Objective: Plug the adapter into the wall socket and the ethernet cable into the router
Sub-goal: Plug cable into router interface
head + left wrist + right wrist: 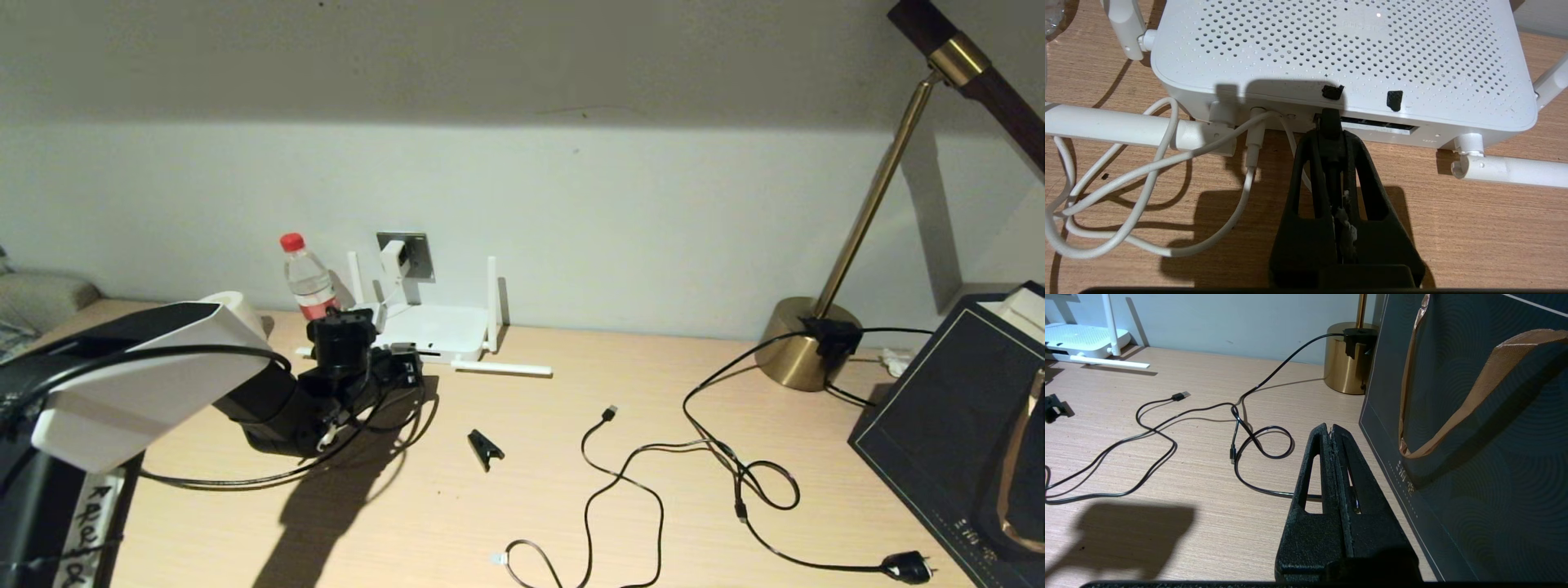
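Note:
The white router lies flat against the wall, its dark port row facing me. My left gripper is shut on the black boot of the ethernet cable, which is pressed against the left end of that port row; its clear tip is hidden. The cable's slack loops back under my left arm. The white adapter sits in the grey wall socket, and its thin white cord runs to the router's edge. My right gripper is shut and empty, parked low beside a dark bag.
A water bottle stands left of the router. A thin black USB cable, a black plug and a small black clip lie on the desk. A brass lamp base and dark gift bag occupy the right.

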### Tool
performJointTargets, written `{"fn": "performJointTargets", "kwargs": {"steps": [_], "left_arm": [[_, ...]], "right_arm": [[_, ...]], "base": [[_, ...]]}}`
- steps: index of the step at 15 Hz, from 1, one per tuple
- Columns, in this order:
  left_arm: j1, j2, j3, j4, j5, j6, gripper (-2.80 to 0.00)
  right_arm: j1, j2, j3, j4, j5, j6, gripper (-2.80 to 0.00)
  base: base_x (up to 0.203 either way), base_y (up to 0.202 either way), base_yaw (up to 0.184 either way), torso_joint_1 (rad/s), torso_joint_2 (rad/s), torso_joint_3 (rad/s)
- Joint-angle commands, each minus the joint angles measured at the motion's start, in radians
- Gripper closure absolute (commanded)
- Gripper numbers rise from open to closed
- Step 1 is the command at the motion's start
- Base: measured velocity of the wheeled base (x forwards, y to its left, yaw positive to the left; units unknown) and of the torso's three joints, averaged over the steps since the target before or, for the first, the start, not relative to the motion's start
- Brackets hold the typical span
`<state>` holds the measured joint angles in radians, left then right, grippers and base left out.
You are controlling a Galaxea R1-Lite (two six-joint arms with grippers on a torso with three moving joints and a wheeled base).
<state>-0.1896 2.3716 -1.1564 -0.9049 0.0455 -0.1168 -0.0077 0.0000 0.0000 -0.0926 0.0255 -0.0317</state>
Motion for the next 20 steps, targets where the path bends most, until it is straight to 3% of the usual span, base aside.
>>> {"fn": "performJointTargets", "kwargs": {"steps": [1, 20], "left_arm": [[0.001, 0.016, -0.008, -0.003, 0.000, -0.001, 0.00], [-0.001, 0.026, -0.016, -0.002, 0.000, -0.001, 0.00]], "right_arm": [[0.000, 0.000, 0.035, -0.001, 0.001, -0.001, 0.00], [0.000, 0.002, 0.035, -0.001, 0.001, -0.001, 0.00]], "base": [[0.000, 0.000, 0.000, 0.000, 0.00, 0.000], [0.000, 0.000, 0.000, 0.000, 0.00, 0.000]]}}
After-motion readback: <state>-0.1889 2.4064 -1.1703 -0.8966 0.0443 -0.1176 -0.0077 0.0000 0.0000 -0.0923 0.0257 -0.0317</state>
